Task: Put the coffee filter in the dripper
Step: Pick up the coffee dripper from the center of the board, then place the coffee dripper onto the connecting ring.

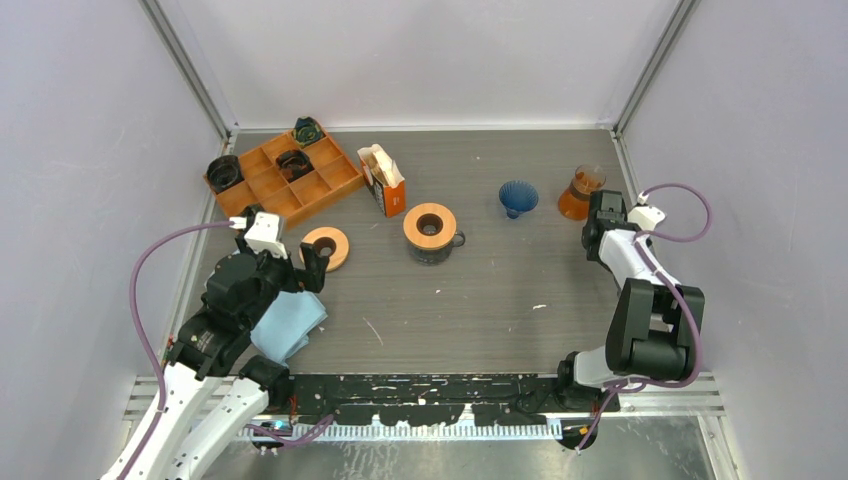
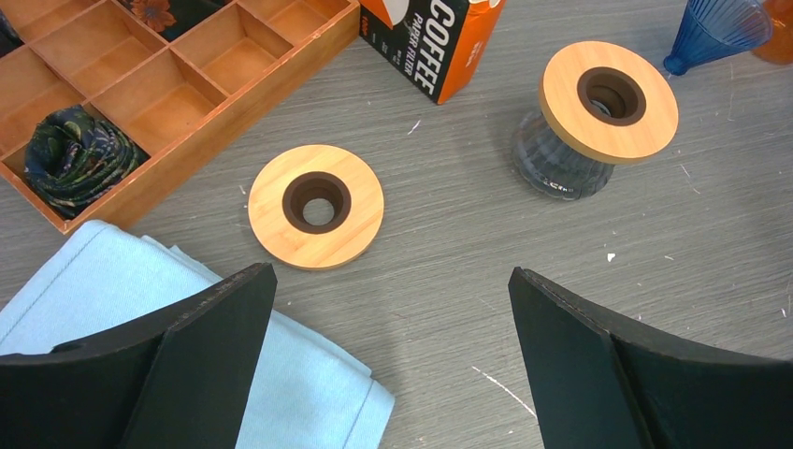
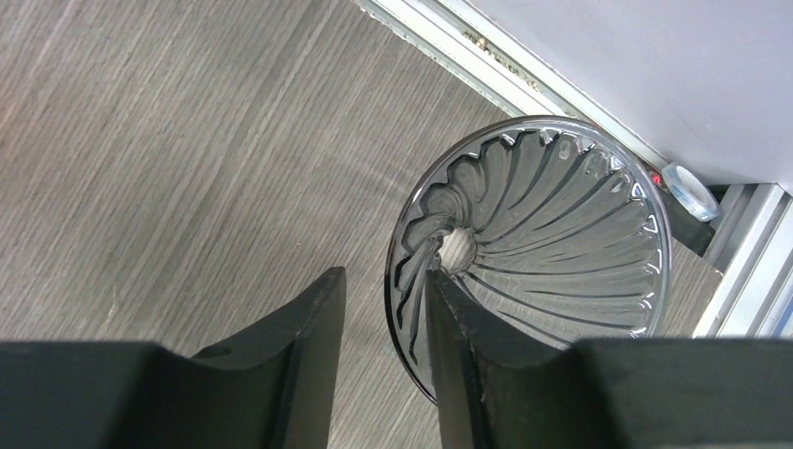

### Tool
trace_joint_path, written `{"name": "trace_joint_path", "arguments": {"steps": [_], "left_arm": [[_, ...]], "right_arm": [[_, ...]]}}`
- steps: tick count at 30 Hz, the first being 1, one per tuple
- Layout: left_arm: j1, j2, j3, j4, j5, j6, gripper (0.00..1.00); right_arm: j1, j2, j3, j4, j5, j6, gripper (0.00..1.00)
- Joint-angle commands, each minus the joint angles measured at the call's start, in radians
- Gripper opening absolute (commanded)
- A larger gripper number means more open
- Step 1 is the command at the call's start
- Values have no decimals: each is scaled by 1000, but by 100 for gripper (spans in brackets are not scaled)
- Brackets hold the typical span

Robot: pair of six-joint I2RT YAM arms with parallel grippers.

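The coffee filters show as white paper sticking out of an orange box [image 1: 382, 178], lettered COFFEE PAPER FILTER in the left wrist view [image 2: 435, 42]. An amber glass server [image 1: 581, 192] stands at the far right by the wall, with a blue dripper [image 1: 518, 197] to its left. My right gripper [image 1: 603, 212] straddles a clear grey dripper's rim [image 3: 561, 234]. One finger [image 3: 468, 346] is inside the cone against the wall. The other finger is outside, a small gap from the rim, so the right gripper [image 3: 385, 281] is narrowed but open. My left gripper [image 2: 393, 281] is wide open and holds nothing.
A wooden compartment tray [image 1: 262, 158] with dark items sits at the back left. A wooden ring [image 1: 326, 248] lies in front of it, and a glass server with a wooden collar [image 1: 431, 232] stands mid-table. A folded blue cloth [image 1: 288, 325] lies under my left arm. Walls close in on both sides.
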Motion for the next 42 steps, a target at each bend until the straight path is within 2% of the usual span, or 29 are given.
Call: {"name": "trace_joint_path", "arguments": {"steps": [1,5,10,15,23,29,36,42], "left_arm": [[-7,3,22,24,-12,3,99],[-7,2,22,25,-12,3,99],[-7,-2,22,25,-11,2,99],[-7,-4,22,25,-11,3,99],[-7,-5,21,27,-12,3,99],[-6,-20,22,21,-32,4,99],[-5,-17,28,14,-39,3,99],[3,-26,31,8,-53,5,99]], "right_arm": [[-7,0,-5,34,57,27,40],[-6,-6,-7,25,59,27,31],[-4,-30,8,11,54,10,12],[10,-61,28,2,48,-17,1],[96,-94,109,-39,78,-95,1],[240,-116,226,-87,147,-193,1],[402,-146,342,-108,140,-326,1],[529,-160,397,-92,69,-451,1]]}}
